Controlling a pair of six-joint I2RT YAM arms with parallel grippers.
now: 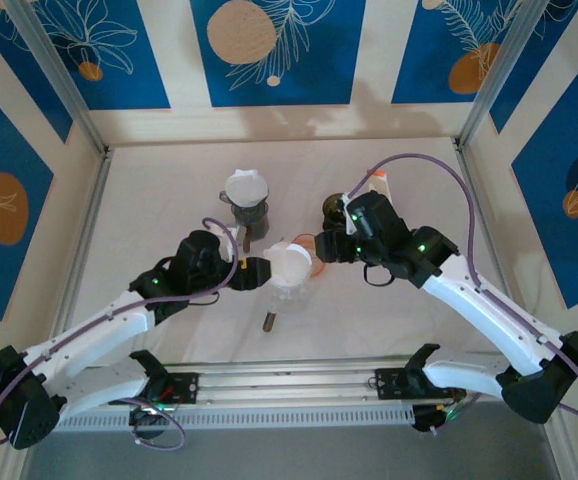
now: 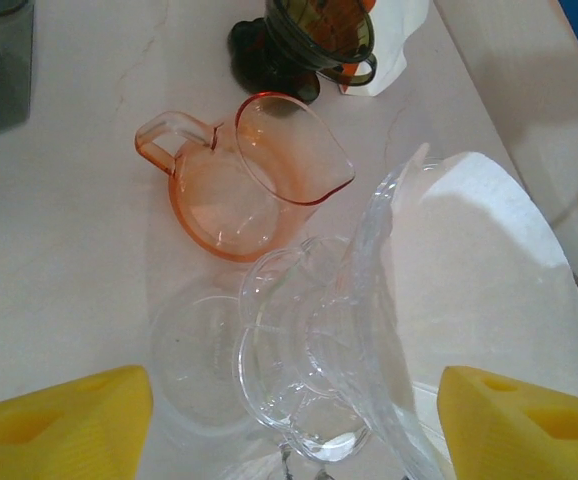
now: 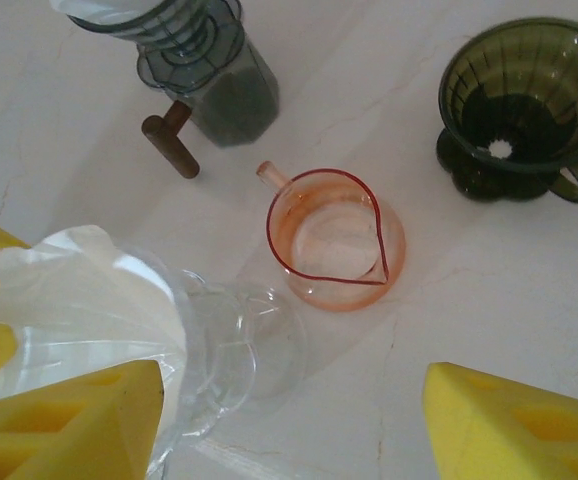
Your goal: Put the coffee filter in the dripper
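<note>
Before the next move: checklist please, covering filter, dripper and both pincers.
1. Paper filter inside clear dripper: ok.
2. Filter pressed flat against the dripper wall: cannot tell; its top edge looks crumpled.
3. Dripper standing upright: cannot tell; it looks tilted from the wrist cameras.
4. Left pincer open, fingers to the left of the dripper: ok.
5. Right pincer open, holding nothing: ok.
6. Orange pitcher clear of the dripper: cannot tell; it sits very close.
</note>
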